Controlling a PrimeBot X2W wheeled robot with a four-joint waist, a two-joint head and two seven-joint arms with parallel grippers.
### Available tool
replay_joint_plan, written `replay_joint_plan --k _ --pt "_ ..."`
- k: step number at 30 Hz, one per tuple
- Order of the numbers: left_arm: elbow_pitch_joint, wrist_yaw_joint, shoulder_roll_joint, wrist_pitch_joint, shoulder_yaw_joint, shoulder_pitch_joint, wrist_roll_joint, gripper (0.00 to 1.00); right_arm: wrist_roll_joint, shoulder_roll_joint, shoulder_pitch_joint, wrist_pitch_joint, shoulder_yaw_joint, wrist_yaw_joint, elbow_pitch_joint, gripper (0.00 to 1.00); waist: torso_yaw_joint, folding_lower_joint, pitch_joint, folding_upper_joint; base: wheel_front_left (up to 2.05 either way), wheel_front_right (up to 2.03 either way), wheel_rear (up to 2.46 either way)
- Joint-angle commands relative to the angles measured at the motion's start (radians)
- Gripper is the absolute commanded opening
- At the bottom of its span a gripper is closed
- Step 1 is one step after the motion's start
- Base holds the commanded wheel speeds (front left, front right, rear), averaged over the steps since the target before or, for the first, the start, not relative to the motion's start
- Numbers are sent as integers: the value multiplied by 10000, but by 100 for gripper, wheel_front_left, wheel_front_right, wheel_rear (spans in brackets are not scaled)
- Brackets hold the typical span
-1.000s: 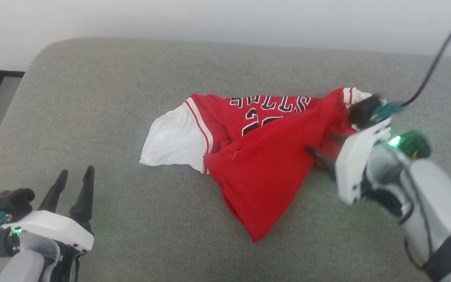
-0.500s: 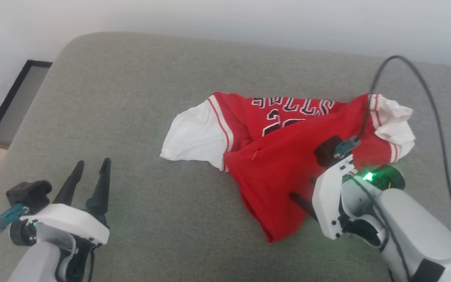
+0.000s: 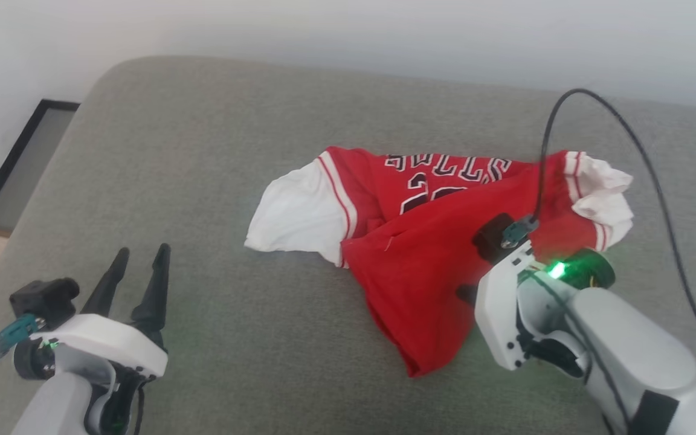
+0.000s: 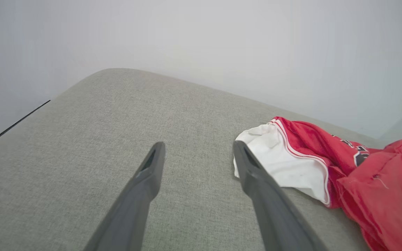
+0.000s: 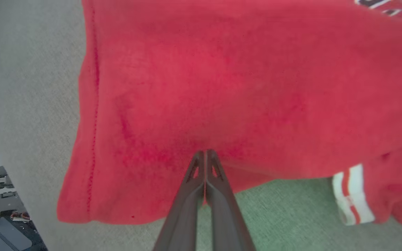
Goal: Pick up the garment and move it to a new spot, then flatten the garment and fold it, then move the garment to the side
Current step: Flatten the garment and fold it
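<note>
Garment point(image 3: 420, 266): crumpled on grey cushion point(image 3: 203, 151), red body folded over part of the lettering, one white sleeve at each side.
Right gripper point(image 5: 205, 153): fingers pressed together, empty, over the red fabric.
Left gripper point(image 3: 142, 251): fingers apart, left of the garment, not touching it.

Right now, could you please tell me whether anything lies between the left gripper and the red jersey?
Nothing visible does. Only bare grey cushion lies between the open left gripper and the white sleeve, the nearest part of the red jersey. The right gripper is shut empty over the jersey's red fabric.
</note>
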Motion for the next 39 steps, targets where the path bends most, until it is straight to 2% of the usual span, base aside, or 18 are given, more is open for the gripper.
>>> replay_joint_plan --k 1,5,11,18,19,20,21,22,24,33,39 --pt "-43 -50 76 -45 74 135 105 100 140 -158 -60 -19 -12 -1 -182 0 -171 0 -116 -1 0 0 0" --pt "-134 -60 192 -47 255 389 125 100 309 -632 278 10 -269 -1 -825 0 -477 0 -292 -1 0 0 0" --pt "-307 -50 363 -47 508 748 144 100 185 -1305 1168 101 -1255 0 -1698 0 -908 0 -434 -1 0 0 0" --pt "-532 50 480 -46 758 1005 180 100 -279 -1099 2246 -201 -2814 0 -2318 0 -1311 0 -478 -1 0 0 0" --pt "-581 59 506 -46 783 1039 206 100 -371 -1008 2361 -267 -3050 0 -2373 4 -1359 0 -491 -1 0 0 0" --pt "-623 68 524 -46 800 1053 240 100 -467 -916 2459 -315 -3246 0 -2415 31 -1400 0 -504 -1 0 0 0" --pt "-671 91 531 -46 820 1042 243 100 -556 -828 2580 -368 -3417 0 -2463 33 -1433 0 -518 -1 0 0 0" --pt "-713 111 548 -46 851 1043 241 100 -628 -706 2687 -439 -3589 0 -2530 40 -1470 0 -545 -1 0 0 0" --pt "-779 120 597 -46 876 1084 271 100 -802 -470 2862 -661 -4046 0 -2650 100 -1543 0 -574 -1 0 0 0" --pt "-1236 173 884 426 895 819 84 100 -1742 309 3264 -1915 -5273 0 -3208 100 -1880 0 -546 -1 0 0 0" --pt "-1711 57 1266 1765 703 135 -422 100 -2529 806 3081 -2914 -6027 0 -3495 100 -2151 0 -272 -1 0 0 0"
